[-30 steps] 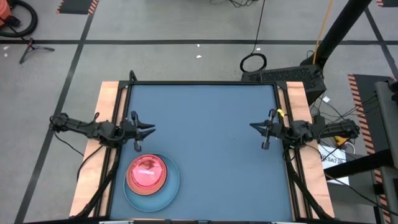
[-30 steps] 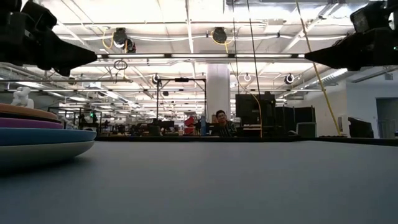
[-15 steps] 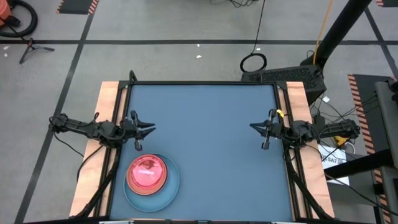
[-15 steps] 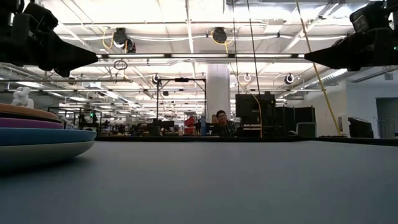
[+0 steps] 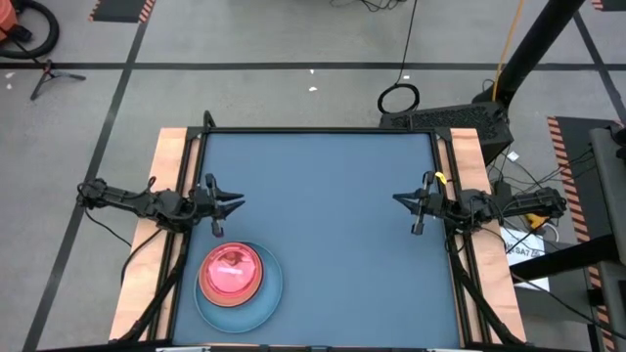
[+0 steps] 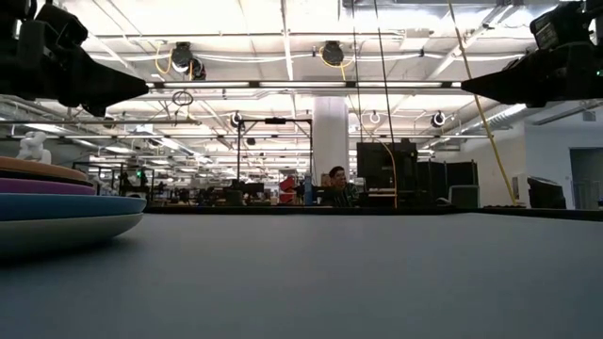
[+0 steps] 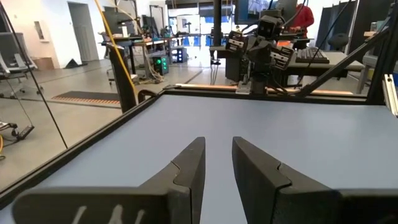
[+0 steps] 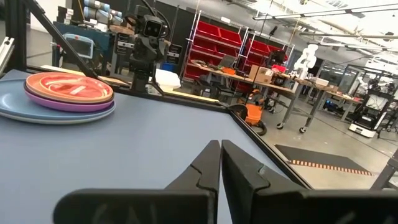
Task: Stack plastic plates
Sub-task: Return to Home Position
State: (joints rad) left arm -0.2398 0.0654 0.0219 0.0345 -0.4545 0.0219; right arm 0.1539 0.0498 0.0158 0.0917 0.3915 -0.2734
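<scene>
Plate stack (image 5: 235, 272) near left fingers (image 5: 231, 202)

Blue table (image 5: 323, 225) — a person (image 6: 334, 185) beyond it, red bins (image 8: 214, 45) shelved.

1. Worktop (image 5: 333, 225): plain slate blue with a black edge and pale wood strips (image 5: 168, 156) at the sides.
2. Plates: light-blue plate (image 5: 274, 291), purple plate (image 6: 42, 186), orange plate (image 6: 33, 170), translucent pink plate (image 5: 231, 269).
3. Left hand (image 5: 238, 203) and right hand (image 5: 396, 198): black.
4. Floor (image 5: 274, 39): grey with black lines, and orange-and-black hazard stripes (image 5: 122, 8).
</scene>
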